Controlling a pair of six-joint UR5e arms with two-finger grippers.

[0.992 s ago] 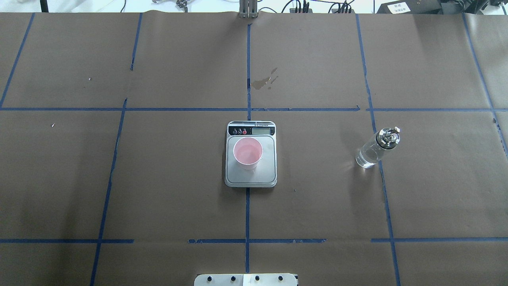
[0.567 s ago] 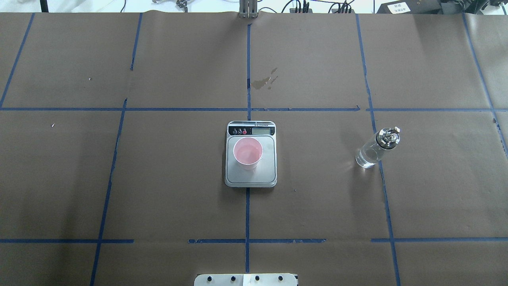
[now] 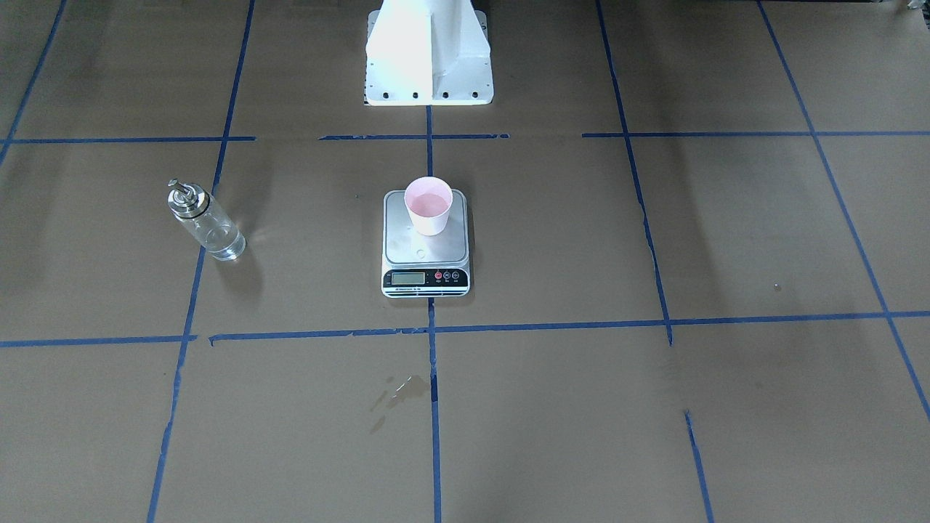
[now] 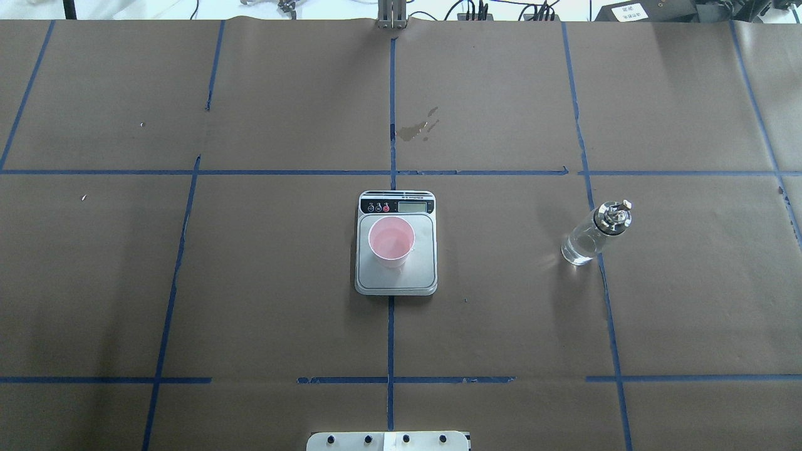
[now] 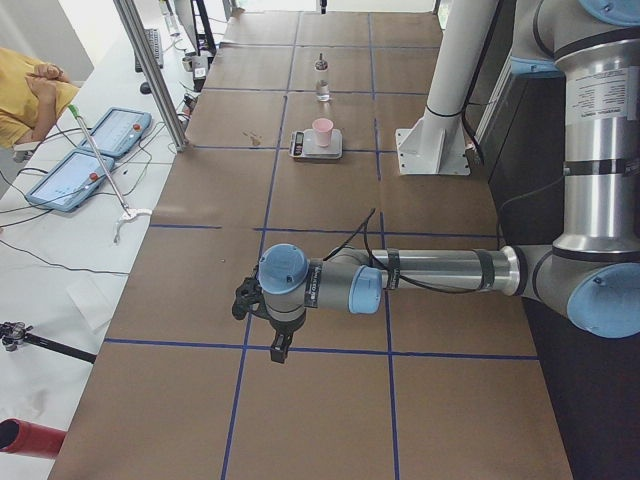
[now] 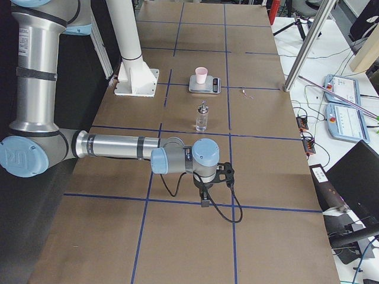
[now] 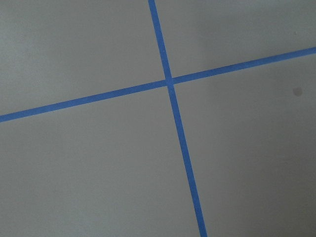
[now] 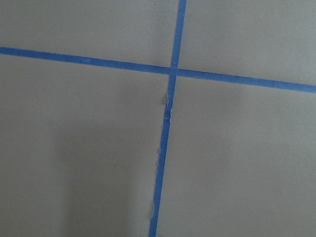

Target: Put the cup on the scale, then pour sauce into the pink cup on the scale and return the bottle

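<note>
The pink cup [image 4: 391, 238] stands upright on the steel platform of the scale [image 4: 396, 285], toward its left side, at the table's centre. The clear glass bottle [image 4: 591, 235] with a metal spout stands upright on the brown paper, well to the scale's right, with clear sauce in it. Neither gripper touches them. In the exterior left view my left gripper [image 5: 279, 349] hangs low over the table's near end. In the exterior right view my right gripper [image 6: 204, 200] hangs low, nearer the camera than the bottle [image 6: 202, 117]. For both I cannot tell open or shut.
Blue tape lines grid the brown paper. A dark stain [image 4: 418, 128] lies beyond the scale. The white robot base [image 3: 429, 54] stands in front of the scale. A person [image 5: 25, 90] and tablets [image 5: 90, 150] are beside the table's far long edge.
</note>
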